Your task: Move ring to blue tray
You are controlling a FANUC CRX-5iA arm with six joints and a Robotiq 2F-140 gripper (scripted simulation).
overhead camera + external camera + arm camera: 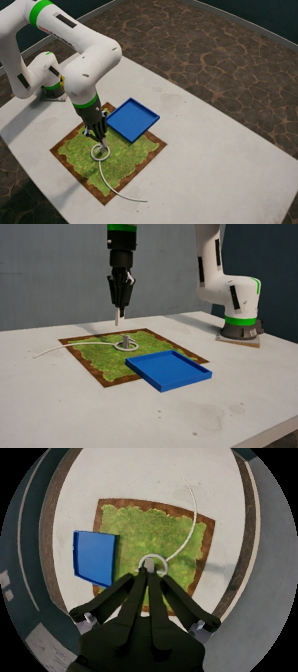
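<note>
A pale grey ring (100,153) lies flat on the green grass mat around a short grey stake (125,341); the ring also shows in the exterior view (126,346) and the wrist view (153,563). A thin white cord (111,185) runs from the ring across the mat onto the table. My gripper (119,319) is shut and empty, pointing straight down, well above the stake and slightly to its left in the exterior view. The blue tray (132,119) sits empty, partly on the mat's edge, also seen in the exterior view (169,369) and the wrist view (93,556).
The grass mat with its brown border (126,353) lies on a white table. The robot's base (238,333) stands at the table's far right corner. The cord's free end (35,356) reaches out past the mat's left side.
</note>
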